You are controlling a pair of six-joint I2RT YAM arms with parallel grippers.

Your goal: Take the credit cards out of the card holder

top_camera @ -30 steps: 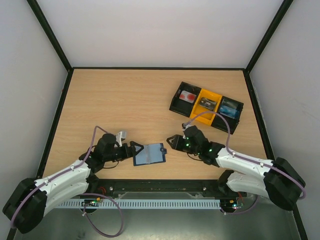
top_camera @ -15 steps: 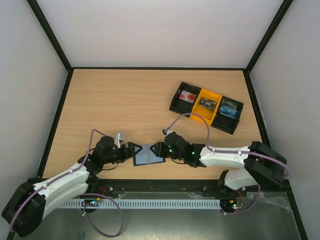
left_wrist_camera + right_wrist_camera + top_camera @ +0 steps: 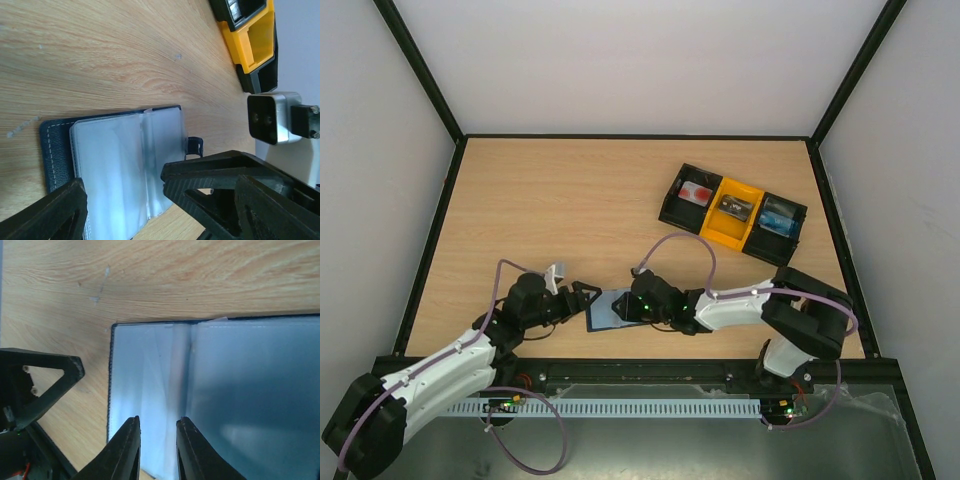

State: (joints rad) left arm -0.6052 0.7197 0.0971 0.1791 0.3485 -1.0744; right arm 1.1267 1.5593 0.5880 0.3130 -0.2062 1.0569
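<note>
**Top view:** The holder (image 3: 610, 312) lies open on the table (image 3: 560, 210), low and centre in the frame, with its pale pockets facing up. The left gripper (image 3: 586, 299) meets it from the left and the right gripper (image 3: 623, 308) from the right, the left tip at its edge and the right tip over its middle. At upper right, the tray (image 3: 668, 203) holds the cards. The pink card (image 3: 697, 191) with its red spot sits in the left bay and the dark card (image 3: 733, 207) in the yellow middle bay. A blue item (image 3: 778, 215) lies in the right bay.

**Left wrist:** The left gripper (image 3: 121, 180) stands with its jaws spread wide across the bottom of the frame. The near end of the holder (image 3: 120, 145) lies between them, its tab (image 3: 194, 146) just beside the right-hand finger. The tray (image 3: 252, 35) fills the upper right corner.

**Right wrist:** The right gripper (image 3: 157, 422) rises from the bottom edge with a slim gap between its jaws, over the clear pockets of the holder (image 3: 240, 390). Whether the jaws touch a pocket cannot be told. A black finger (image 3: 50, 359) of the left gripper shows at lower left, just beside the holder's edge.
</note>
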